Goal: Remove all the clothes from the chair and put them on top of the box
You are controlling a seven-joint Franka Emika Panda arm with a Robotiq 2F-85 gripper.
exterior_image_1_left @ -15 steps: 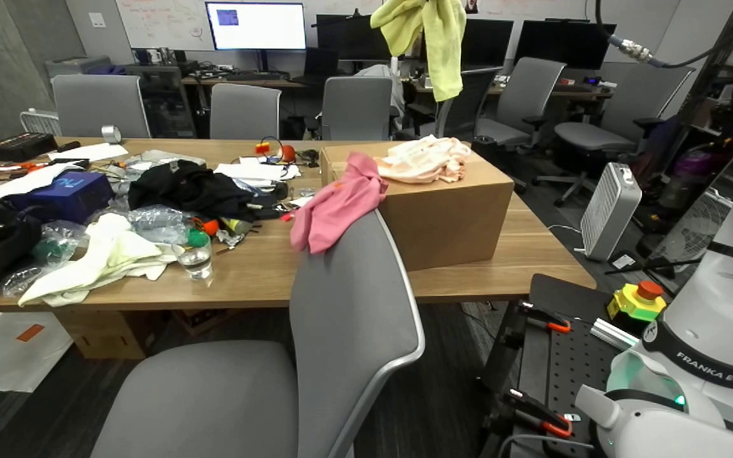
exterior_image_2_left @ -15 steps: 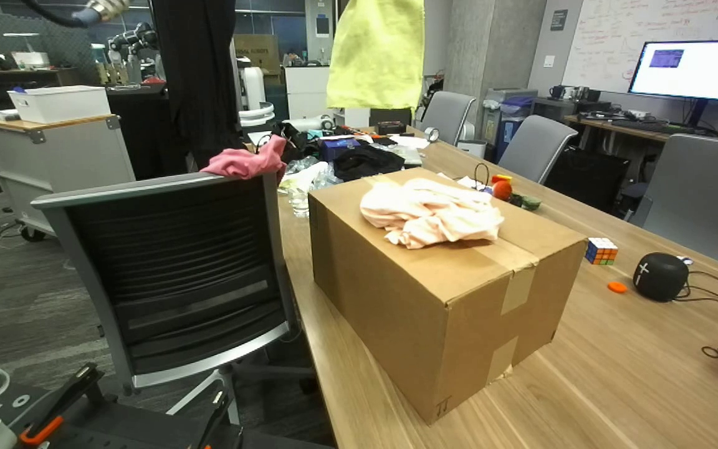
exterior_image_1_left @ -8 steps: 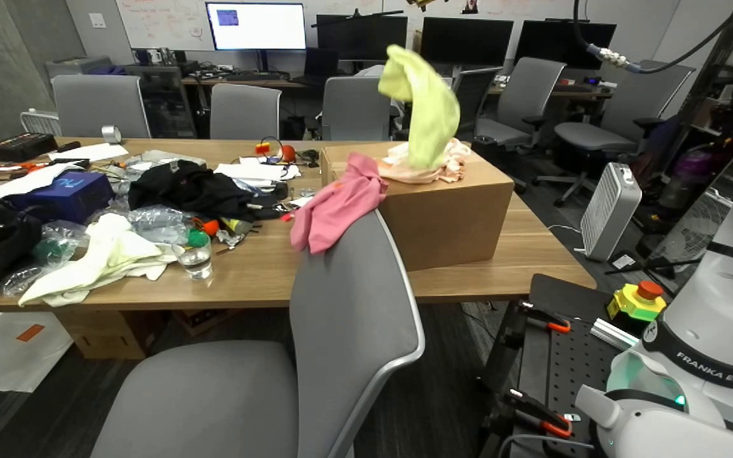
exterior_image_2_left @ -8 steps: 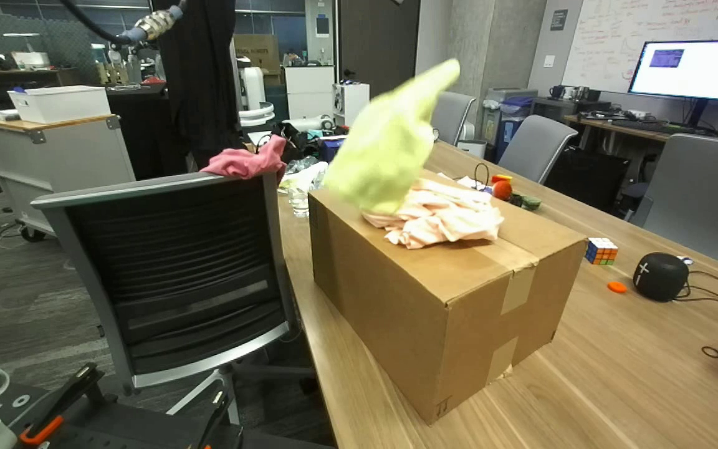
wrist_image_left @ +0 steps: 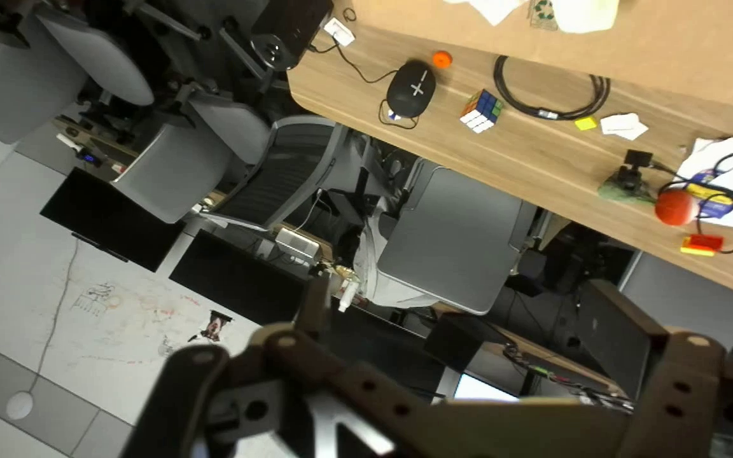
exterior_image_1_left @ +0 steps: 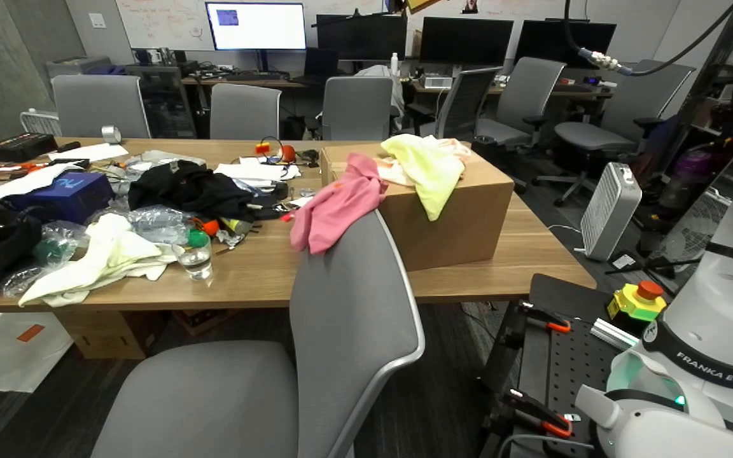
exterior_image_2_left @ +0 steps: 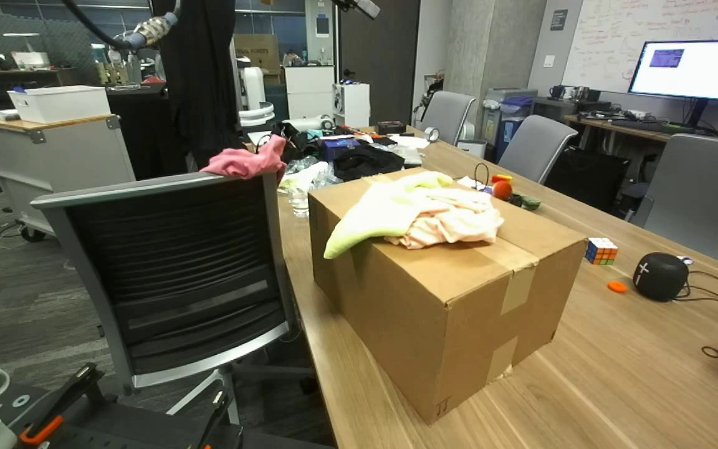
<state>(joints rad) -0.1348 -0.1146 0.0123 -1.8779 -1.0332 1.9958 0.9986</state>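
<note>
Yellow-green garment [exterior_image_1_left: 430, 166] lies on top of the box [exterior_image_1_left: 449, 235], partly covering the peach garment [exterior_image_2_left: 462, 218], with one corner hanging over the box's edge. Pink garment [exterior_image_1_left: 341, 203] is draped over the top of the chair's back [exterior_image_1_left: 354, 292]. The claw [wrist_image_left: 465, 305] sits higher than the box, well apart from all three garments; only a small part shows at the top edge in both exterior views. In the wrist view its fingers [wrist_image_left: 614, 337] stand spread wide, with free space between them, clear of any cloth.
</note>
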